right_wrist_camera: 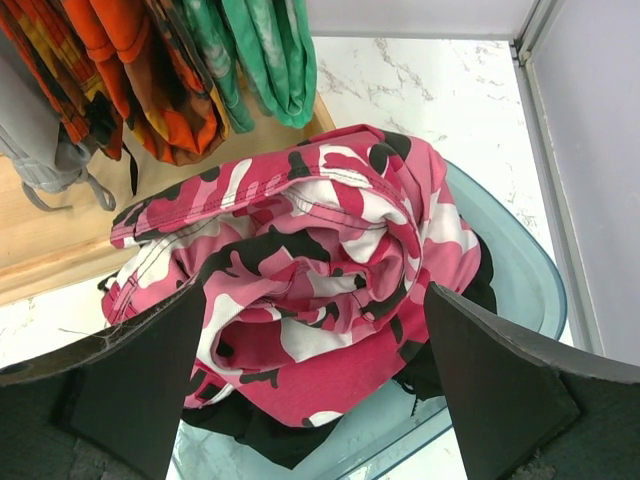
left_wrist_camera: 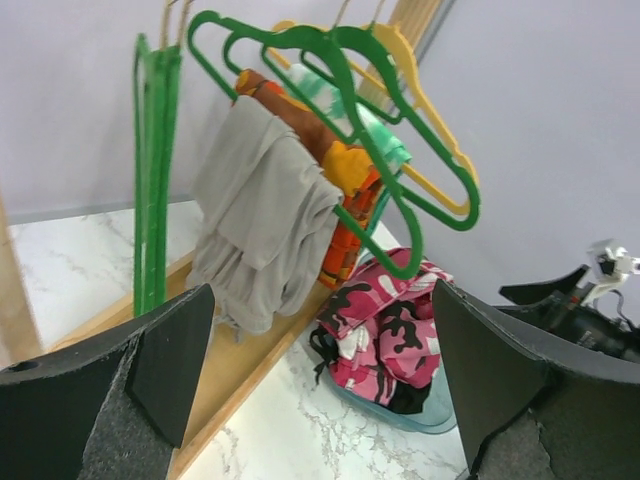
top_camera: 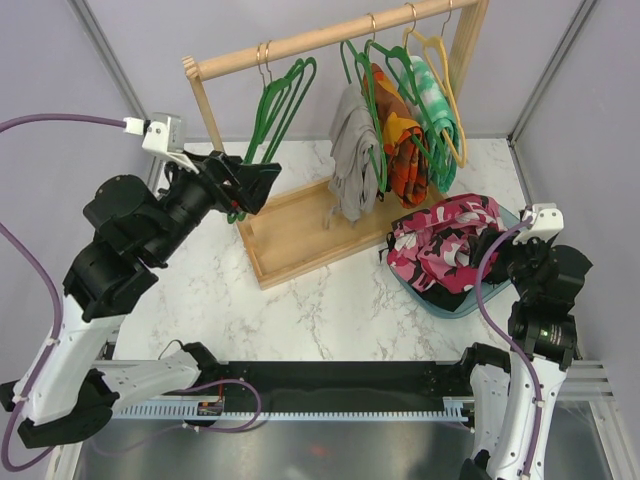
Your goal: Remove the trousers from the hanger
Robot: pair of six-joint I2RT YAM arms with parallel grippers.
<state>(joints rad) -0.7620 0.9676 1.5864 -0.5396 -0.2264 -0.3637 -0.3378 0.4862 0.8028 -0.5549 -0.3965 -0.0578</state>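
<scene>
Nearest the lens of the left wrist view, the left gripper (left_wrist_camera: 318,340) is seen with its jaws spread wide and nothing between them. It is raised beside the empty green hangers (left_wrist_camera: 155,170) at the left end of the wooden rail (top_camera: 320,38). The right gripper (right_wrist_camera: 310,310) is likewise wide and empty, poised just above the pink camouflage trousers (right_wrist_camera: 320,250), which are heaped in a blue-grey tub (right_wrist_camera: 530,275) over a black pair (right_wrist_camera: 250,435).

Three pairs are draped on hangers: the grey trousers (top_camera: 352,165), the orange-patterned trousers (top_camera: 400,150) and the green-white trousers (top_camera: 432,95). The task is judged partly done, at a pause between pulls. The next move is judged to call for the left gripper to be carried across to the grey pair and closed on a hanging fold. The cloth would then be drawn off the bar without the hanger being dragged from the rail.
</scene>
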